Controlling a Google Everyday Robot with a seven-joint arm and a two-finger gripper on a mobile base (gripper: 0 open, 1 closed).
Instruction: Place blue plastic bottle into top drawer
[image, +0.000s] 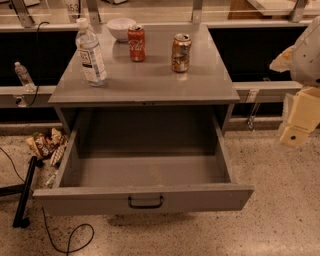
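Speckled stone floor (280, 215), and on it a grey metal cabinet set against a long ledge; you have these items before you.

1. Cabinet top (150, 82): flat and grey, carrying four things.
2. Blue plastic bottle (90, 52): clear, with a white cap and a pale label. It stands upright at the left edge of the cabinet top, outside the drawer, with nothing touching it.
3. White bowl (120, 28): at the back of the top, just right of the bottle's cap.
4. Red can (136, 43): upright, just in front of the bowl.
5. Gold can (181, 52): upright, right of the red can and apart from it.
6. Top drawer (200, 197): pulled well out toward you. You can see its bare grey floor.
7. Dark handle (145, 202): curved, centred on the drawer's front panel.
8. Gripper (298, 122): cream-coloured, at the far right edge of your view, level with the drawer's back and well apart from the bottle. It is wide open; it holds nothing you can see.
9. Small clear bottle (23, 76): on the ledge at far left.
10. Snack packets (46, 145): heaped on the floor left of the drawer.
11. Black cable (70, 237): looped on the floor below the drawer's left corner.
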